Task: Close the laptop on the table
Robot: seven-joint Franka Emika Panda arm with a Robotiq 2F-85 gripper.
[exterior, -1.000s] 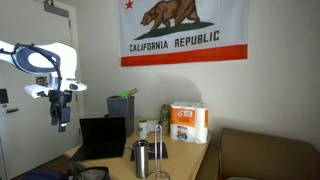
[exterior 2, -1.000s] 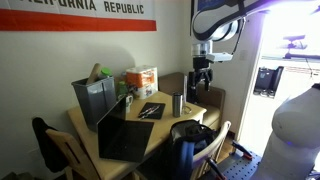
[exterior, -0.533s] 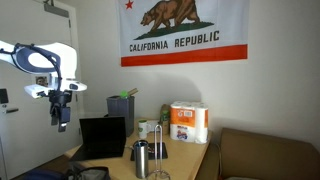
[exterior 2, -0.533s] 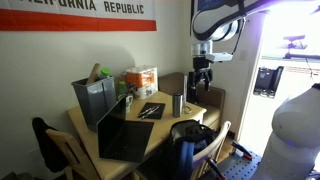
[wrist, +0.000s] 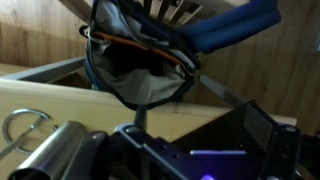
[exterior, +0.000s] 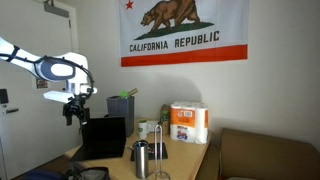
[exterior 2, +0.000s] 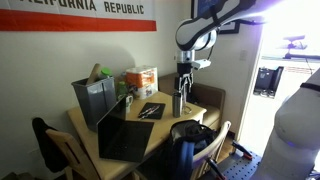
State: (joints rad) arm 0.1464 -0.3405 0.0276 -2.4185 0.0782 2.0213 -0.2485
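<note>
The laptop [exterior: 103,138] stands open on the table [exterior: 188,160], its black screen upright. In an exterior view its black lid [exterior 2: 126,131] faces the camera on the tan table [exterior 2: 160,120]. My gripper [exterior: 70,110] hangs in the air left of the laptop and a little above its screen edge, apart from it. In an exterior view the gripper [exterior 2: 183,88] is over the steel mug [exterior 2: 177,104]. In the blurred wrist view the gripper [wrist: 200,140] looks open and empty, with the mug [wrist: 55,152] at lower left. The laptop is not clear there.
A steel mug [exterior: 141,158], a wire stand [exterior: 160,150], paper towel rolls [exterior: 188,122] and a dark grey bin [exterior: 121,106] stand on the table. A brown couch [exterior: 265,155] is beside it. Chairs with a dark bag [exterior 2: 190,135] stand at the near edge.
The arm has shifted a little toward the table: the gripper moved from just beside the laptop to slightly closer to its screen, above the mug end of the table.
</note>
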